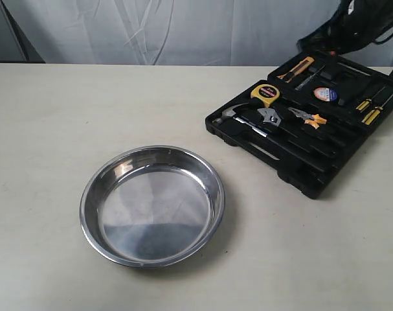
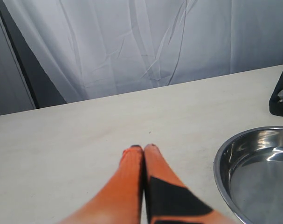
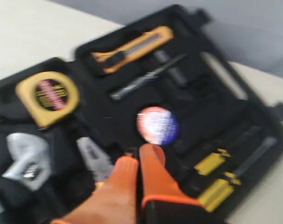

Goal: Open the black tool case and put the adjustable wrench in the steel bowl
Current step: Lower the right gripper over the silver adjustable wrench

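Pale table point(image 1: 47, 116), black tool case point(image 1: 313, 184) open — right tool point(image 3: 139, 154) visible wrist-side and from outside.

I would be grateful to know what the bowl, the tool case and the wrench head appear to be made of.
The steel bowl looks like polished metal: mirror-bright, reflecting light. The black tool case seems moulded plastic: matte, with shaped recesses. The adjustable wrench has a silvery, probably metal, head.

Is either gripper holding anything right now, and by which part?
Nothing. The left gripper and right gripper are both shut empty; the adjustable wrench lies in the black tool case.
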Controlling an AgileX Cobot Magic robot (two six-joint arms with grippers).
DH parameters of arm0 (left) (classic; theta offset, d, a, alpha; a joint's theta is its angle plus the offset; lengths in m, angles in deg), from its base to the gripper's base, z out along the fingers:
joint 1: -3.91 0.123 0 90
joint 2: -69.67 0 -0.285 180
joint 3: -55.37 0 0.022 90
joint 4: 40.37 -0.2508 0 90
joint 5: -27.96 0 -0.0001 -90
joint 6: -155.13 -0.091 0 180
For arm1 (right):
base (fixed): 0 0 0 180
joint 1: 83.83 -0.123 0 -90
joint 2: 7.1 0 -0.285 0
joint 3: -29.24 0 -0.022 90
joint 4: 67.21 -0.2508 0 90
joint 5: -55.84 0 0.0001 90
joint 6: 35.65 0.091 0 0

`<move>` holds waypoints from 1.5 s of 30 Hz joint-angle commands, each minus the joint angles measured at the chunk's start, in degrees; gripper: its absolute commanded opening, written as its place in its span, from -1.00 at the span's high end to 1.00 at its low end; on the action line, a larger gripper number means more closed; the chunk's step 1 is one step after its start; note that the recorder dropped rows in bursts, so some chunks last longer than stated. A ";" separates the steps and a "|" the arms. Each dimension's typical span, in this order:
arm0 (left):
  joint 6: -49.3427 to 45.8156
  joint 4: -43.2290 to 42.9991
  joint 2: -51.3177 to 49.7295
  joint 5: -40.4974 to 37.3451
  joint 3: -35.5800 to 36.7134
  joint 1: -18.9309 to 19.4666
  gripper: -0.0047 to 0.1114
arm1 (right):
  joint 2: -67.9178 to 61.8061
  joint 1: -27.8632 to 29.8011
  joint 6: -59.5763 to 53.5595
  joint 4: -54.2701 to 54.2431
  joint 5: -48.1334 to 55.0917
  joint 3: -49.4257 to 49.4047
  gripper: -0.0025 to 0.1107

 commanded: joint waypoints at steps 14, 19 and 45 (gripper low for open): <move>0.30 0.23 -0.20 0.16 -0.12 -0.21 0.91 | -8.70 0.11 -22.20 -21.93 29.54 -0.19 0.97; 0.30 0.23 -0.20 0.16 -0.12 -0.21 0.91 | -8.70 0.11 6.12 4.40 28.20 -0.19 0.97; 0.30 0.23 -0.20 0.16 -0.12 -0.21 0.91 | -11.96 -2.66 -39.59 -25.92 4.42 -0.19 0.13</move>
